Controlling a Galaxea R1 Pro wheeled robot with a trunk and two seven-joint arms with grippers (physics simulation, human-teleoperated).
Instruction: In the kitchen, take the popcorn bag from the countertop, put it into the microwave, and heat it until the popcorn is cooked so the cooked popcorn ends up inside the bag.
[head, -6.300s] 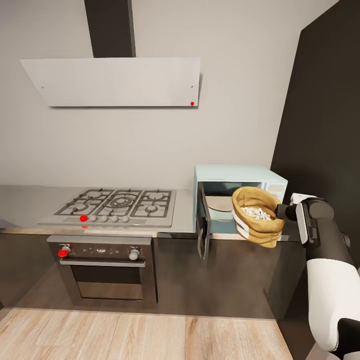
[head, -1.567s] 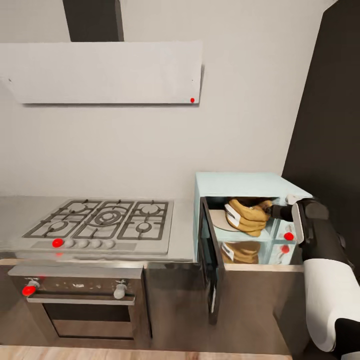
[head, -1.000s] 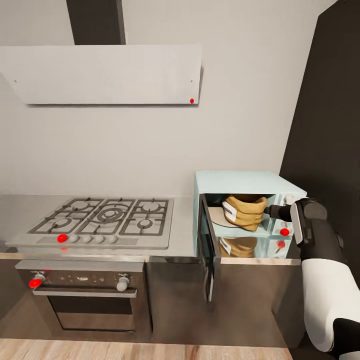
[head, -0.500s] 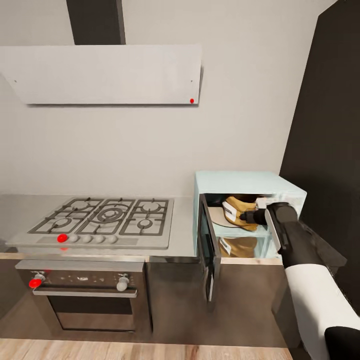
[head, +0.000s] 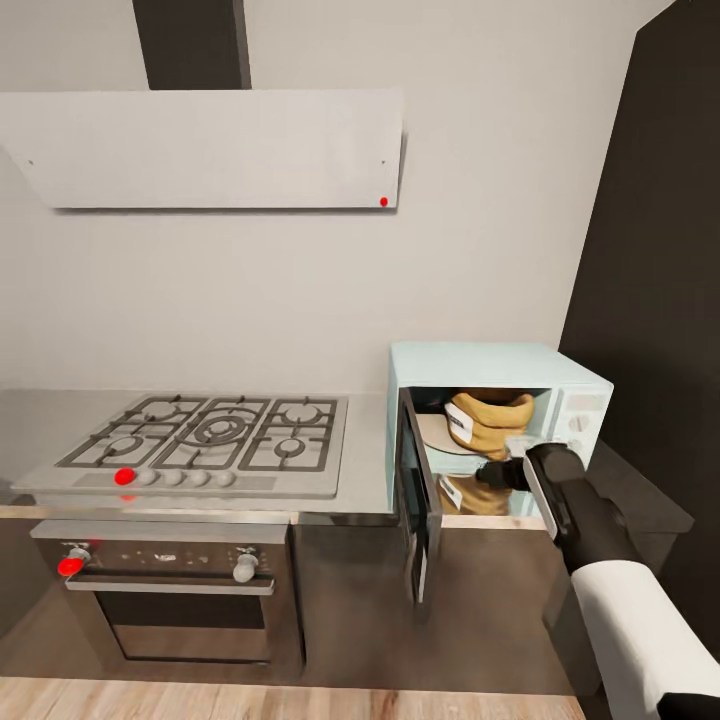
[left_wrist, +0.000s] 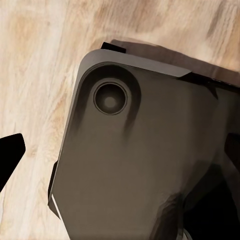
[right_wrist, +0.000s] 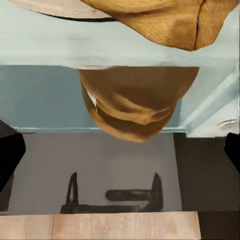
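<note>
Head view: the popcorn bag (head: 487, 420) is seen standing upright inside the microwave (head: 497, 364), its long axis vertical, its rolled rim and mouth turned upward, its white label band faced toward the hinged side; it is set on the pale turntable plate (head: 436, 434); the microwave door (head: 416, 497) is swung wide open toward the robot; the microwave is placed on the countertop (head: 372, 460), just beside the gas hob (head: 205, 432), above the dark cabinet beside the built-in oven (head: 160, 588); the right gripper (head: 497, 470) is held just in front of the cavity opening, below the bag and apart from it; in the right wrist view its two dark fingertips (right_wrist: 10, 150) are shown spread wide, nothing held between them; the bag's underside (right_wrist: 165, 20) and its reflection in the glossy front are also shown there; in the left wrist view one dark fingertip (left_wrist: 9, 152) is seen over wooden floor (left_wrist: 40, 60), and whether that gripper is apart or together cannot be told.
</note>
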